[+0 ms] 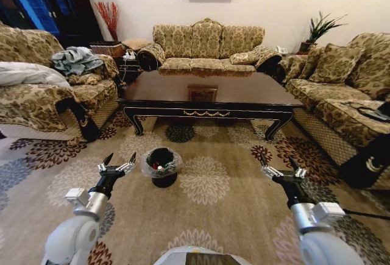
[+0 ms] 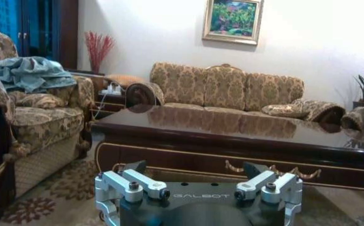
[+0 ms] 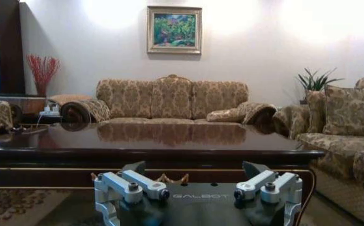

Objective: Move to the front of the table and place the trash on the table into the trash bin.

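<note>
My left gripper (image 1: 117, 163) hung low over the flowered carpet (image 1: 207, 216), its two dark fingers spread apart and holding nothing; from my left wrist the same fingers (image 2: 135, 167) stood wide before the apron of the table (image 2: 245, 141). Just beside that gripper, toward my middle, the trash bin (image 1: 162, 166) sat on the carpet in front of the table, a small round black bin with a crinkled clear bag folded over its rim. Inside it I could make out bits of red, white and green, too small to name one by one. Beyond the bin the dark-brown glossy table (image 1: 244, 91) stretched across the room, its top reflecting the patterned sofa (image 1: 207, 45) behind it, its apron trimmed with gold ornament and its curved legs on the carpet. My right gripper (image 1: 280, 169) hovered over the carpet well apart from the bin, on the far side from the left one, its fingers likewise parted and carrying nothing; from my right wrist those fingers (image 3: 252, 168) framed the table's front edge.
</note>
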